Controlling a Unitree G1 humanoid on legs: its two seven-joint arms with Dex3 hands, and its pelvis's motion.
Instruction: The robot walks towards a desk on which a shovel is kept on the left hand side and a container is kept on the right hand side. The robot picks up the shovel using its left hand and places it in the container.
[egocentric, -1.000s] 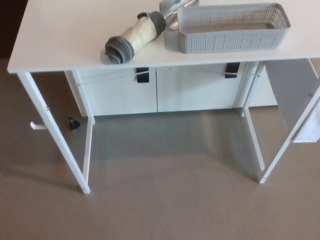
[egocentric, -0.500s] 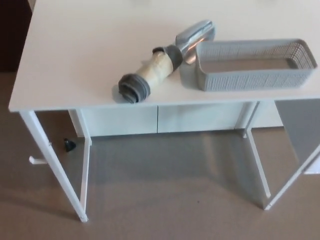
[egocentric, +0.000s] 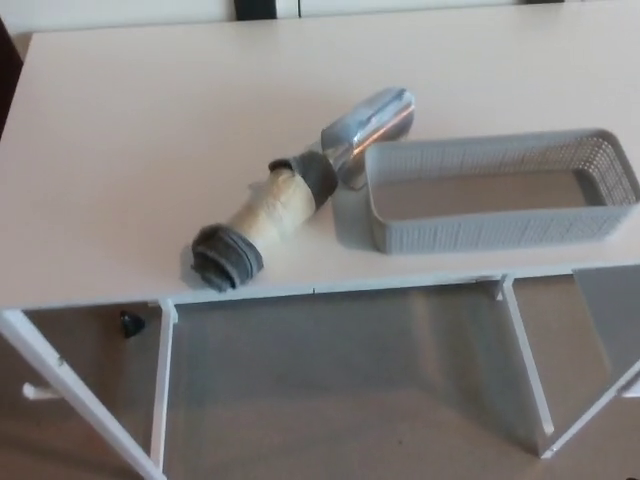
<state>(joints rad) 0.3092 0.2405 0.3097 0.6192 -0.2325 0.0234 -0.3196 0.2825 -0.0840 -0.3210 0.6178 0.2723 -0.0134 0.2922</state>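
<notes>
The shovel (egocentric: 300, 205) is seen lying on the white worktop (egocentric: 130, 150), near the middle of the frame. Its long axis runs diagonally: the grey handle end points to the lower left, the metal scoop to the upper right, where it is touching or just beside the grey container (egocentric: 500, 235). No hand is shown, so the state of the fingers cannot be told, nor which hand is nearer. The shovel is not yet grasped.
</notes>
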